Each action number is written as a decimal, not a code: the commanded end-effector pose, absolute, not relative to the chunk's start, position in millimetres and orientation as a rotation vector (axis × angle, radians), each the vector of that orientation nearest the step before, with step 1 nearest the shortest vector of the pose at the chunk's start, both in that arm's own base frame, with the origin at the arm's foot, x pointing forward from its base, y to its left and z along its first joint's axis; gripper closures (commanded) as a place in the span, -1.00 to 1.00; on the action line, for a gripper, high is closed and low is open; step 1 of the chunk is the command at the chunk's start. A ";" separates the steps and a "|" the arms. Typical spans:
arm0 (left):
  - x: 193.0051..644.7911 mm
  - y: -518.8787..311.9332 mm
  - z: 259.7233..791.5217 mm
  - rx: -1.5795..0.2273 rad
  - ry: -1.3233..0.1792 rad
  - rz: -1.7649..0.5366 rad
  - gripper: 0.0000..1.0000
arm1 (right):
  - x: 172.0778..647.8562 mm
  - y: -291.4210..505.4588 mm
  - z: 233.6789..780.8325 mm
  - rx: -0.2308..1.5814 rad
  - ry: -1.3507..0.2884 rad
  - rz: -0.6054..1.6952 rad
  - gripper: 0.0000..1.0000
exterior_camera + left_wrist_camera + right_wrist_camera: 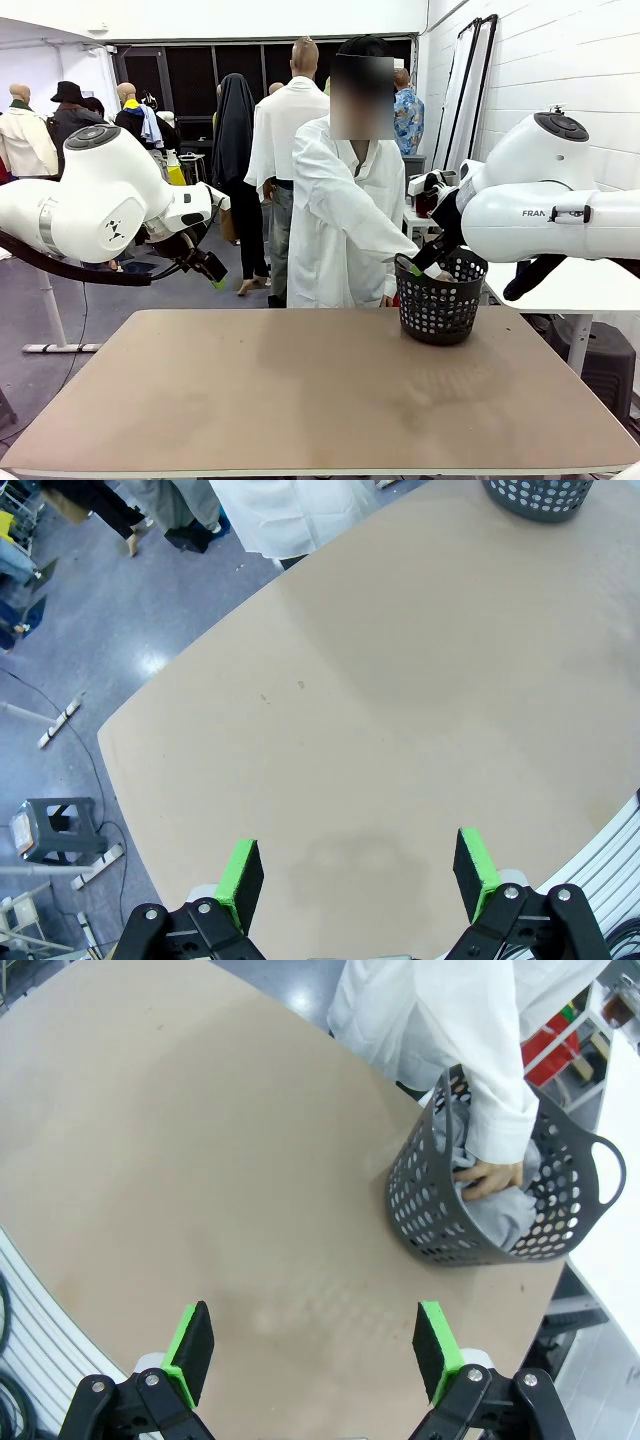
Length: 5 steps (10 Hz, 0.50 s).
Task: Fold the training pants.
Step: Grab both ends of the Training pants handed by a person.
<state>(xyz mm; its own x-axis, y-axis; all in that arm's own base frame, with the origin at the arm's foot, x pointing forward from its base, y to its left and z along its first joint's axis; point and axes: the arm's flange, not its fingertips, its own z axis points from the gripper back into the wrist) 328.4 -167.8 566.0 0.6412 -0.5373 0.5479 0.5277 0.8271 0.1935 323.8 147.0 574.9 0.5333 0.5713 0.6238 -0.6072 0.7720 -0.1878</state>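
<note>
Grey training pants [498, 1218] lie bunched inside the black basket [415, 1215], which stands on the far right part of the surface [200, 1140]. A person's hand [488, 1176] reaches into the basket and lies on the fabric. The left gripper [360, 865] and the right gripper [315, 1335] hover above the bare surface, well apart from the basket. The fingers of both are spread wide and hold nothing.

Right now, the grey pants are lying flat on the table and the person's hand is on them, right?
Not quite. The training pants are bunched inside the black basket, not flat on the table. The person's hand is on them there, as the right wrist view shows.
</note>
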 end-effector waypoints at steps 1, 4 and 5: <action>328.6 -167.9 566.8 0.007 -0.635 -0.599 -1.00 | 323.8 147.3 574.8 0.057 -0.723 0.705 -1.00; 328.6 -167.9 566.8 0.007 -0.635 -0.599 -1.00 | 323.8 147.3 574.8 0.057 -0.723 0.705 -1.00; 328.6 -167.9 566.8 0.007 -0.635 -0.599 -1.00 | 323.8 147.3 574.8 0.057 -0.723 0.705 -1.00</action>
<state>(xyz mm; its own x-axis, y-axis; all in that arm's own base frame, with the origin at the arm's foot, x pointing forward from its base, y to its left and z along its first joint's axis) 328.4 -167.8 566.0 0.6412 -0.5372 0.5479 0.5277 0.8271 0.1935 323.8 147.0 574.9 0.5333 0.5713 0.6238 -0.6072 0.7720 -0.1879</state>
